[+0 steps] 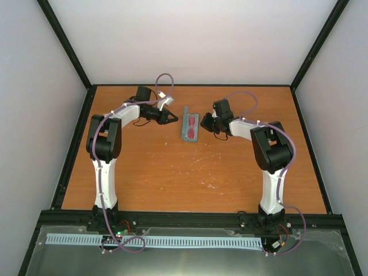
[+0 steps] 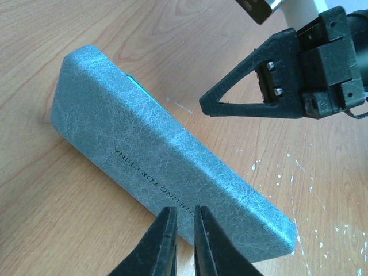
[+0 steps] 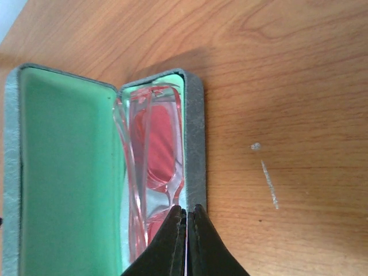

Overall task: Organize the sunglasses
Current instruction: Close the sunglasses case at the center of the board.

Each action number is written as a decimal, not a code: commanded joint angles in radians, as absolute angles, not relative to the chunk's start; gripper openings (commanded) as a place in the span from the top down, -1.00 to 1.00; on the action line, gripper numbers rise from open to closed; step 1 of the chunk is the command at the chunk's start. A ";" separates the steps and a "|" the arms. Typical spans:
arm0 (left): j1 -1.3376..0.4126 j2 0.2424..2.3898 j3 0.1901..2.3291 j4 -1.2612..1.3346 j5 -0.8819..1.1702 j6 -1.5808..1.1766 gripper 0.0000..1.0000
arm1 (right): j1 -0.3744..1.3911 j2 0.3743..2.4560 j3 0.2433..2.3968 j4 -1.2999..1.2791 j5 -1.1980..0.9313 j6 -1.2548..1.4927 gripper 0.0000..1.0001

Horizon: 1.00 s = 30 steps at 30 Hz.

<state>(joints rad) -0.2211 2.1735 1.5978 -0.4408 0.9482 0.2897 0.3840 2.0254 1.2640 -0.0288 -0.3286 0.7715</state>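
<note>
Two grippers meet near the middle of the far edge of the table (image 1: 172, 178). On the left we see the left gripper (image 2: 183, 224). Its fingers are a little apart and hold nothing, just beside the outside of the grey-blue case (image 2: 161, 167). The case lies open, and the sunglasses (image 3: 158, 149) lie inside it. On the right, the right gripper (image 3: 185, 213) has its fingers pressed together at the case's rim.

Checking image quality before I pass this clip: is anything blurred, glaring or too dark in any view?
Top view: soft and distant, the glasses a pink smudge in the case. Left wrist view: sharp, the case lettering legible, the left pincer near-black. Right wrist view: slightly soft, a pale sheen around the glasses.
</note>
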 commanded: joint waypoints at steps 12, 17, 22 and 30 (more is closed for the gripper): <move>-0.326 2.272 1.697 -0.440 0.942 0.272 0.78 | 0.398 2.131 1.236 0.044 -0.363 0.768 0.94; -0.330 2.300 1.722 -0.452 0.940 0.268 0.78 | 0.415 2.145 1.220 0.074 -0.385 0.777 0.95; -0.342 2.337 1.731 -0.454 0.942 0.268 0.78 | 0.430 2.151 1.216 0.091 -0.402 0.778 0.95; -0.376 2.391 1.750 -0.481 0.928 0.282 0.78 | 0.437 2.141 1.198 0.100 -0.415 0.768 0.94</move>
<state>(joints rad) -0.3225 2.3325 1.7336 -0.4480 0.9661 0.2775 0.3904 2.1124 1.2255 0.1024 -0.3531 0.7746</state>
